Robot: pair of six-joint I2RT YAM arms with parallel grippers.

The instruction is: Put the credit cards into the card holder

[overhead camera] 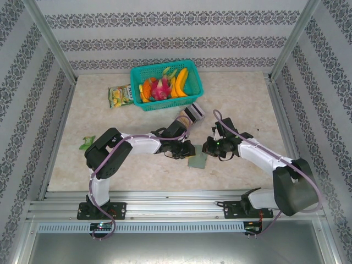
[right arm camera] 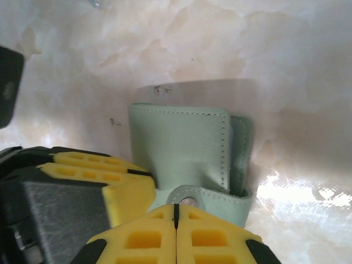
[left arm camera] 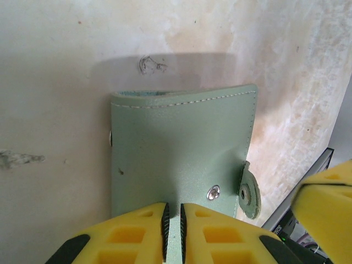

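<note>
The flat grey-green leather card holder [left arm camera: 181, 143] is held folded in the left gripper over the marbled table [left arm camera: 55, 66]. The left gripper [left arm camera: 173, 214] pinches its near edge, and the right gripper [right arm camera: 176, 212] is shut on nothing, short of its snap tab [right arm camera: 220, 201]. What look like striped cards [overhead camera: 191, 114] sit half-hidden behind the left arm.

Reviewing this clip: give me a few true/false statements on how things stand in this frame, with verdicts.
1. The left end effector and the right end effector are both closed on the card holder. False: only the left one is; the right one is shut on nothing.
2. The holder's snap tab is fastened. False: it hangs clear of its stud, undone.
3. A card is partway into the holder. False: the credit cards lie on the table near the basket, apart from the holder.
4. The snack packet lies left of the basket. True.
</note>
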